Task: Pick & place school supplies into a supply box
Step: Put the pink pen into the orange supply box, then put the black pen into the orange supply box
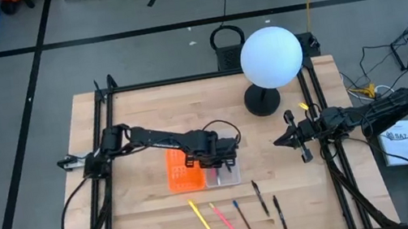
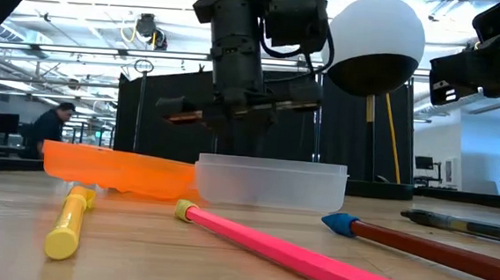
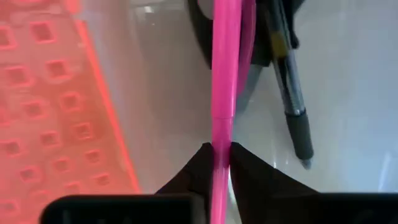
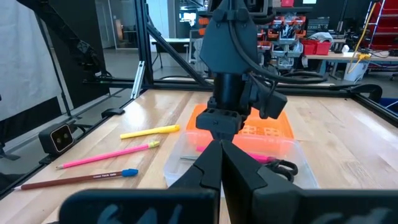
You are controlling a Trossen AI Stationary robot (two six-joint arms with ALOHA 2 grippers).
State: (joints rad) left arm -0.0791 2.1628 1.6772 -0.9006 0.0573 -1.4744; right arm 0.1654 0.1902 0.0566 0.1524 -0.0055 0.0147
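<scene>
Left gripper (image 3: 221,163) pinches pink pen (image 3: 224,74) over supply box (image 1: 222,176).

Left gripper (image 3: 221,163) over the clear tray (image 3: 348,74): a pink pen (image 3: 224,74) runs straight out from between the two dark fingers (image 3: 252,171), which flank it closely, possibly touching. A black pen (image 3: 289,93) lies just beside it; the orange half (image 3: 50,106) sits to the other side.

The left arm hides most of the clear tray (image 1: 234,177).
</scene>
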